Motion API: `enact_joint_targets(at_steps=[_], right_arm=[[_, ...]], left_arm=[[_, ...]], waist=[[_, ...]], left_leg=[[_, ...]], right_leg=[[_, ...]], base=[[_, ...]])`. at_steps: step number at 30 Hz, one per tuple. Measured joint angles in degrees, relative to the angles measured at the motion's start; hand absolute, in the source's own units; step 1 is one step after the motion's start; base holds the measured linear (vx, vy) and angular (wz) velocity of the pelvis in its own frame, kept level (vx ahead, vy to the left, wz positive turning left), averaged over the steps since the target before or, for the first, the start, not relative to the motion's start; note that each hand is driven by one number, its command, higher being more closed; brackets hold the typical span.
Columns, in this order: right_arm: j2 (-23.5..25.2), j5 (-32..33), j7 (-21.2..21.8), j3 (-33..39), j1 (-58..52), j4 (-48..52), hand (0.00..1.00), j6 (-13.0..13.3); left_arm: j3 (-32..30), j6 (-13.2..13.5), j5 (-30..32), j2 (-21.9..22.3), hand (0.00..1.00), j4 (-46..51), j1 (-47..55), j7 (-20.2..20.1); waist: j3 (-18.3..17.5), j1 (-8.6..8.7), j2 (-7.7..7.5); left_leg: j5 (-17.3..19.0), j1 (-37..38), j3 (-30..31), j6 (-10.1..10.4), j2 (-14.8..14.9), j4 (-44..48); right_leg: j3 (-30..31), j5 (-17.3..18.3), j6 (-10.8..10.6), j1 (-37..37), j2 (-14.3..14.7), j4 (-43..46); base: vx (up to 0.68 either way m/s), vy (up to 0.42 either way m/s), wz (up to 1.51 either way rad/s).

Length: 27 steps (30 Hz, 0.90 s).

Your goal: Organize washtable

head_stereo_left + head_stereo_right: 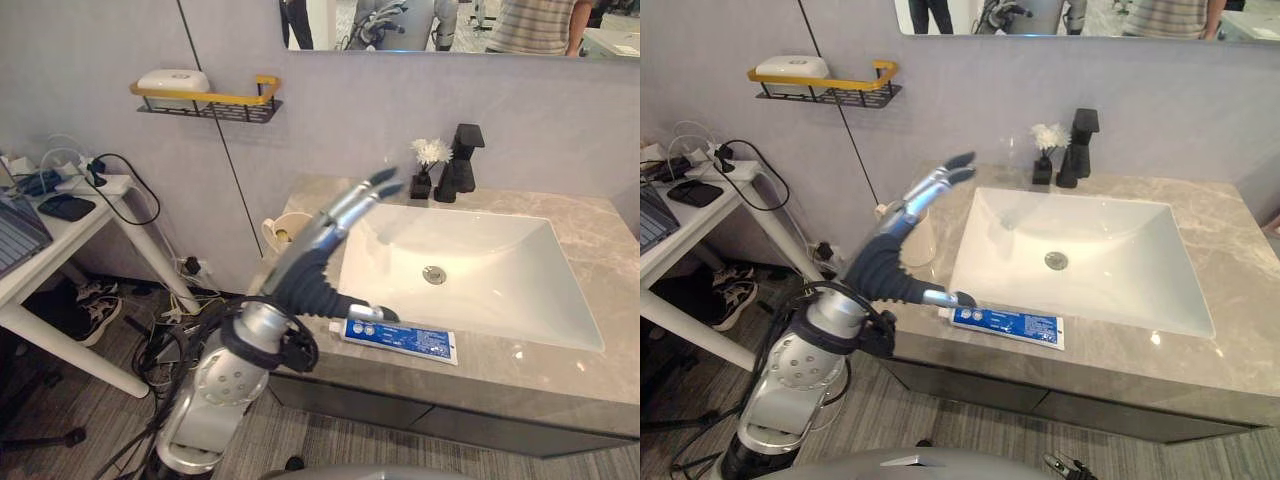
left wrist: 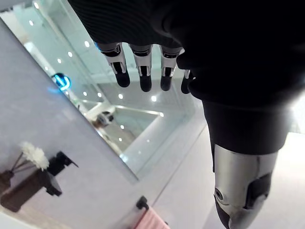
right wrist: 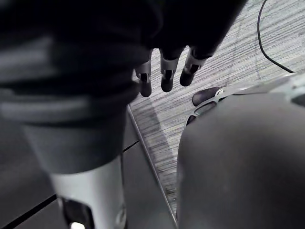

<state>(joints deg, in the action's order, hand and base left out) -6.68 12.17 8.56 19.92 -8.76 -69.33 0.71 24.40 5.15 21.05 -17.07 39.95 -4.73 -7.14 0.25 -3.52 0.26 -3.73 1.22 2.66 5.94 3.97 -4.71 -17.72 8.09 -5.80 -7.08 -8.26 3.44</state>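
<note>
**Tube close to the counter edge**

Left hand (image 1: 308, 268) hovers over the counter, fingers straight, empty. Toothpaste tube (image 1: 400, 338) lies flat near the sink (image 1: 480, 245) front rim. Risk: a low sweep shoves it off, or tips the cup (image 1: 284, 230). Right hand (image 3: 166, 76) hangs, fingers loose.

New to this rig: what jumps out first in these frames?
The left hand hangs raised with straight fingers over the left end of the grey counter, in front of a cream cup. Near its thumb a blue tube lies flat along the counter's front edge, beside the white basin. Behind the basin stand a black faucet and a small vase of white flowers.
</note>
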Motion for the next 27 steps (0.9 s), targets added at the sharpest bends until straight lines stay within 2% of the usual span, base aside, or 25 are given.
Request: enact_joint_targets(at_steps=[11,17,20,27], right_arm=[[-0.05,0.01,-0.06,-2.2,0.67,0.18,0.0,-0.02],[0.3,0.04,-1.25,-2.34,0.49,1.58,0.0,-0.05],[0.49,0.04,-1.78,-2.32,0.62,1.88,0.0,-0.02],[0.76,0.03,-1.96,-1.7,0.51,2.0,0.0,-0.1]], left_arm=[[12.5,-0.87,4.77,1.45,0.0,-13.13,-7.18,-2.54],[13.86,-1.92,7.34,3.85,0.0,-20.11,-9.54,-2.28],[13.91,-2.4,7.72,3.91,0.0,-22.38,-9.61,-2.22],[13.81,-2.61,9.83,3.6,0.0,-24.92,-9.83,-1.84]], waist=[[-0.38,1.38,-0.6],[-0.37,1.89,-0.65],[-0.38,2.65,-0.69],[-0.44,3.2,-0.92]], left_leg=[[-0.16,-0.84,0.17,0.02,0.0,-0.06],[-0.16,-0.89,-0.16,0.03,0.04,-0.16],[-0.15,-0.89,-0.37,0.03,0.07,-0.24],[-0.15,-0.84,-1.47,0.03,0.26,-0.58]], right_leg=[[-0.2,0.0,0.01,0.81,0.0,0.08],[0.08,-0.01,0.01,1.07,-0.02,0.03],[0.24,-0.01,0.0,1.2,-0.02,0.02],[1.35,-0.3,-0.05,1.95,0.08,-0.08]], base=[[0.0,-0.001,0.01],[0.0,0.0,-0.01],[0.0,0.0,-0.01],[0.01,0.002,-0.08]])
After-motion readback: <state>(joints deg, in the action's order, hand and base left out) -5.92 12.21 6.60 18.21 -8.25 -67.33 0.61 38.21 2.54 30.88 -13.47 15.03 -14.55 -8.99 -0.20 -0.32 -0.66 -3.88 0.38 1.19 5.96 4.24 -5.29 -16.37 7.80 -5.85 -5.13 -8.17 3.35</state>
